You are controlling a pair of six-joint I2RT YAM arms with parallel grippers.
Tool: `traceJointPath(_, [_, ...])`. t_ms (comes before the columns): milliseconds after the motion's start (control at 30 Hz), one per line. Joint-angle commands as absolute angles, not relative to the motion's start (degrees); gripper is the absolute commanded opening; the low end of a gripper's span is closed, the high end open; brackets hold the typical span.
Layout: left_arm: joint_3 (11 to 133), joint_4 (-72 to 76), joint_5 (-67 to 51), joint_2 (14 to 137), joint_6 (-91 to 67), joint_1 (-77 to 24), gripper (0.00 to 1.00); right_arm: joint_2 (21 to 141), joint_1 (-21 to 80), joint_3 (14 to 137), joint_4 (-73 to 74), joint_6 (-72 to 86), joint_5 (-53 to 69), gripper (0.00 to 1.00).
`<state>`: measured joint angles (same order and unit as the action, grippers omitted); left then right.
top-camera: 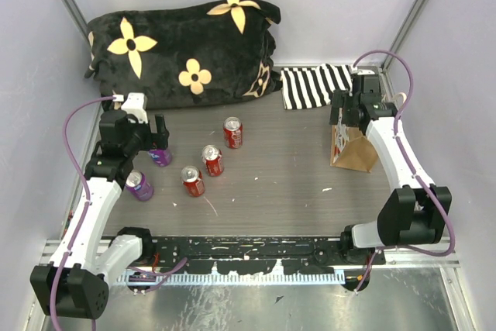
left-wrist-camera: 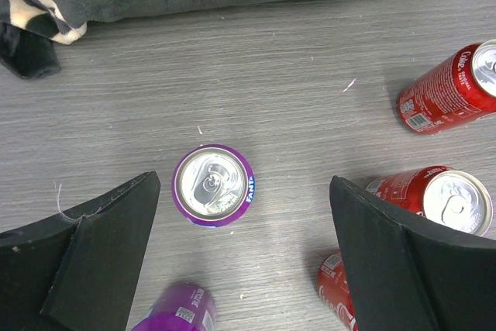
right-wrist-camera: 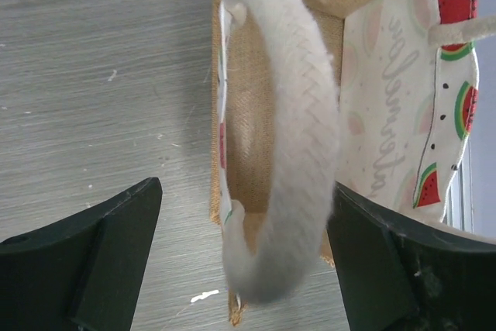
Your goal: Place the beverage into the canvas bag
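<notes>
**Left wrist view: jaws spread above a purple can, grasp not yet made**

Nearest the arm bases, a second purple can (top-camera: 139, 185) stands on the table (top-camera: 287, 184). Three red cans (top-camera: 212, 160) stand in a loose line just to its right. A little farther out, the left gripper (left-wrist-camera: 244, 185) hangs over the purple can (left-wrist-camera: 213, 185). Its fingers are set wide and stand apart from the can on either side. The can is upright, its silver top facing the wrist camera.

Across the table on the right stands the canvas bag (top-camera: 355, 154), well apart from all the cans. The right gripper (right-wrist-camera: 246, 190) is above it, also spread wide. One cream handle (right-wrist-camera: 298, 129) loops between its fingers, unclamped. Whether the right-hand finger touches the loop I cannot tell.

Behind the bag lies a striped cloth (top-camera: 314, 85), and farthest back a black cushion (top-camera: 182, 52).

The step in hand looks like the right gripper closing on the bag's handle. Next, the right gripper should close on the handle and pull the bag toward the middle; after that, the left arm should descend straight, straddling the can and keeping its fingers off the neighbouring cans. It should then close, lift and carry the can across to the bag's mouth. The right gripper seems placed to hold that mouth open by the handle.
</notes>
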<state>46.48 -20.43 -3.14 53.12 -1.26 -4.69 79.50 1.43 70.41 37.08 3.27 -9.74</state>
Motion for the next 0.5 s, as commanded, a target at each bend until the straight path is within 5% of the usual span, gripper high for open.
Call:
traceJointPath(0, [45.7, -19.1, -4.0, 53.6, -2.3, -4.5, 0.98, 82.5, 1.3, 68.3, 31.6, 2.1, -14.7, 0.86])
traceJointPath(233, [45.6, -19.2, -4.0, 53.9, -2.4, -4.5, 0.98, 86.2, 1.3, 63.8, 26.4, 2.6, -13.9, 0.62])
traceJointPath(400, [45.9, -19.7, -4.3, 54.0, -2.4, -4.5, 0.98, 84.5, 1.4, 62.7, 26.2, 4.7, -13.0, 0.05])
traceJointPath(467, [45.8, -19.9, -4.3, 54.0, -2.4, -4.4, 0.98, 82.6, 1.8, 62.7, 27.0, 6.3, -13.0, 0.01])
